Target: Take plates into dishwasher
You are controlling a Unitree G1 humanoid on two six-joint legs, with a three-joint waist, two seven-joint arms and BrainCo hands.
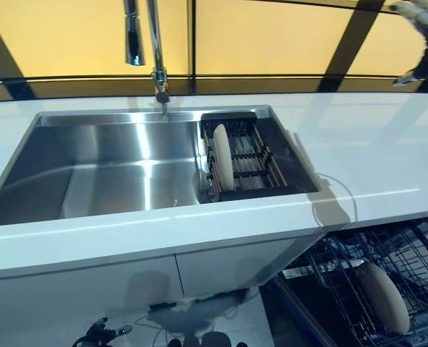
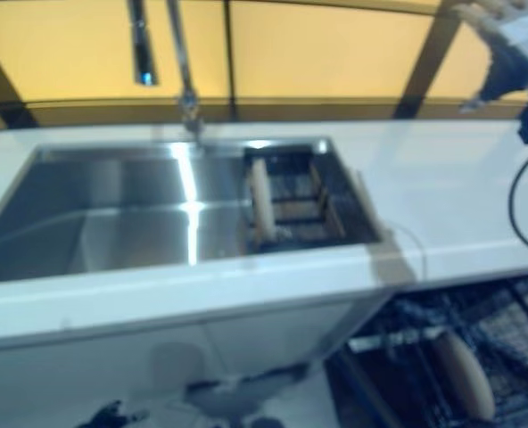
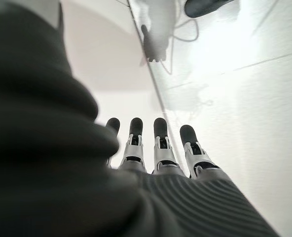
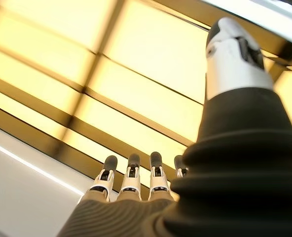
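Countertop, white and broad, runs right across the scene, with yellow window panels glowing along the far side. Set into it is the big steel sink, and a tall faucet stands at its far edge, spray head hanging to its left. Over at the right end of the sink sits a dark drying rack, and there's a plate standing upright on edge in the rack's left slots. Below the counter on the near right, the dishwasher rack is pulled out, wire tines showing, and a second plate is already slotted into it, leaning on edge. White cabinet fronts fill the near side under the sink.

Now the hands. Right hand is up high at the far right corner, above the counter and well apart from both plates; its wrist camera shows the fingers stretched out straight against the yellow panels, thumb sticking up, holding nothing. Left hand appears at the bottom left of the head views and in its own wrist camera, down low beside the white cabinet, fingers extended and relaxed in a row, nothing in its grasp
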